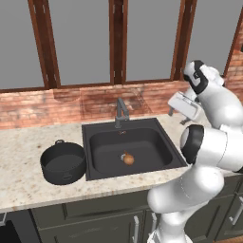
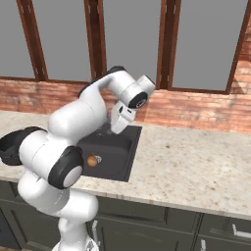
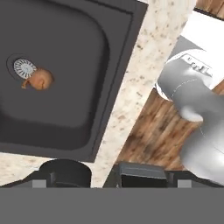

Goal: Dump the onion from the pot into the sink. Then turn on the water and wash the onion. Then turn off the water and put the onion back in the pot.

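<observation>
The onion (image 1: 128, 159) lies on the floor of the black sink (image 1: 163, 142), right beside the round silver drain (image 3: 24, 68). In the hand view the onion (image 3: 40, 80) touches the drain's edge. The black pot (image 1: 61, 163) stands upright on the counter just left of the sink and looks empty. My gripper (image 1: 176, 116) hangs open above the sink's right rim, pointing down, well above the onion. Nothing is between its fingers. The right base view has the gripper (image 2: 116, 130) over the sink (image 2: 125, 157) and the onion (image 2: 91, 161) low in the basin.
A grey faucet (image 1: 121, 112) rises behind the sink at its middle, with no water running. Speckled stone counter (image 2: 196, 162) stretches right of the sink. A brick wall (image 1: 47, 107) and windows close off the back.
</observation>
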